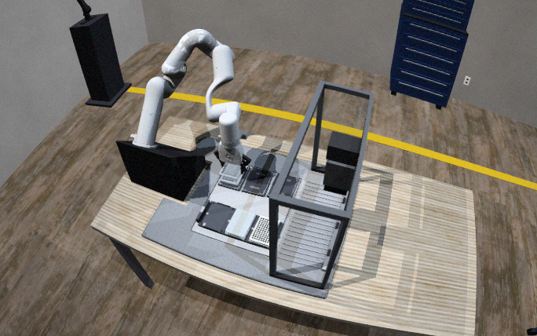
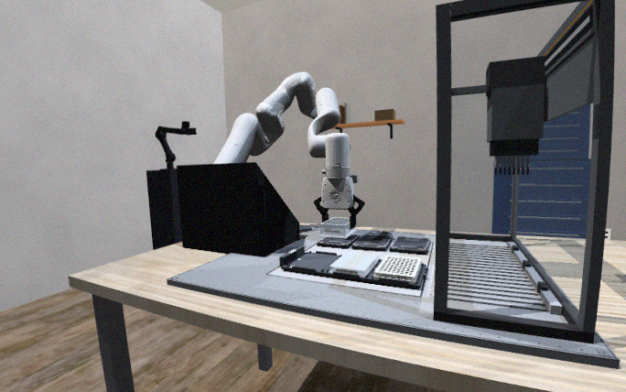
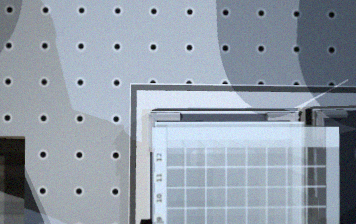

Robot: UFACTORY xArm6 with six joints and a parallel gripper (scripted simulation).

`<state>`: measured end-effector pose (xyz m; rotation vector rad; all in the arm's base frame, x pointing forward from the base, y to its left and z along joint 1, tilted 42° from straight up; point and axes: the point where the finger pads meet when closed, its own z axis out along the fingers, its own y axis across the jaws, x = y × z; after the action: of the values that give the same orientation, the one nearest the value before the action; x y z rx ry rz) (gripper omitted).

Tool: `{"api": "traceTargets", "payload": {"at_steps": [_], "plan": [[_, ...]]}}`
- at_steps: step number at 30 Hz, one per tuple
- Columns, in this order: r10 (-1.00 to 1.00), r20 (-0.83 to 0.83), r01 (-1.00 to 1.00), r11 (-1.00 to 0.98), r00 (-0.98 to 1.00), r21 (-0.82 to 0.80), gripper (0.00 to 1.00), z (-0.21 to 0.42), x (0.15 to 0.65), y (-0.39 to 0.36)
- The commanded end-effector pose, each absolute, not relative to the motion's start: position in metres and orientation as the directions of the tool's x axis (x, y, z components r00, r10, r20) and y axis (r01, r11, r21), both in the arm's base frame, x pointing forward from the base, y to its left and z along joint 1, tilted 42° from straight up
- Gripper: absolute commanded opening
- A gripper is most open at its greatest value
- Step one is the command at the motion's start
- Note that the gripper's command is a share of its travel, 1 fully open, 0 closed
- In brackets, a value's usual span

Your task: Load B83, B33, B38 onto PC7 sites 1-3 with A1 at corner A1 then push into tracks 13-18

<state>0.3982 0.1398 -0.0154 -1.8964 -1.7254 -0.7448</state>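
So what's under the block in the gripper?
Under the deep-well block, held by the gripper, is its dark nest, rim showing. The nest's floor is covered by the block.

Translucent plastic deep-well block (image 2: 335, 226); pale wood table (image 2: 138, 277), matt.

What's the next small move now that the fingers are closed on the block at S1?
Probably lift it higher, clear of the nest. The gripper holds the deep-well block just above nest S1; site 1 on carrier PC7 looks vacant, while sites 2 and 3 hold plates.
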Motion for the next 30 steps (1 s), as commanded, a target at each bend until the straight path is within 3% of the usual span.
{"api": "traceTargets", "payload": {"at_steps": [1, 30], "plan": [[0.742, 0.668, 0.995, -0.102, 0.063, 0.02, 0.0, -0.013, 0.399, 0.137], [0.742, 0.668, 0.995, -0.102, 0.063, 0.021, 0.0, 0.008, 0.397, 0.119]]}}
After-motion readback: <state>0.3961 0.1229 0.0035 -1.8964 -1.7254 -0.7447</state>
